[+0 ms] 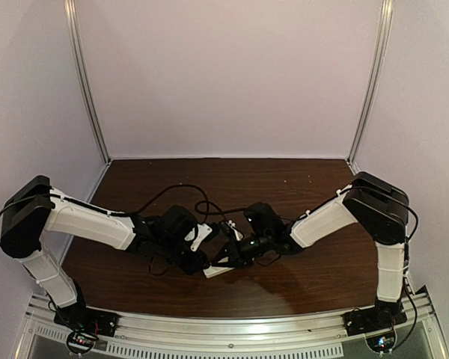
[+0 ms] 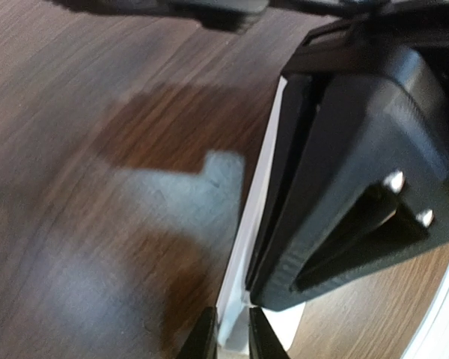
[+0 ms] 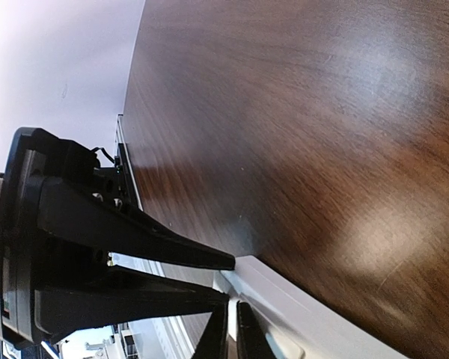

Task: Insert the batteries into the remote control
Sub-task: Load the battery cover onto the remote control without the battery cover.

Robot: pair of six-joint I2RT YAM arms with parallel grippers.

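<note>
In the lower middle of the overhead view, the left fingers (image 2: 206, 340) worked at the end of the white remote control (image 1: 218, 271), part open, while the right fingers (image 3: 218, 336), closed on it, held it steady.

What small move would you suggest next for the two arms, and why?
Probably open the left gripper and back it away from the remote control, keeping the right gripper still. The right jaws are shut on the white bar, holding it, while the left gripper's part-open fingers are at the bar's end; no battery shows in any view, so one must be fetched.
</note>
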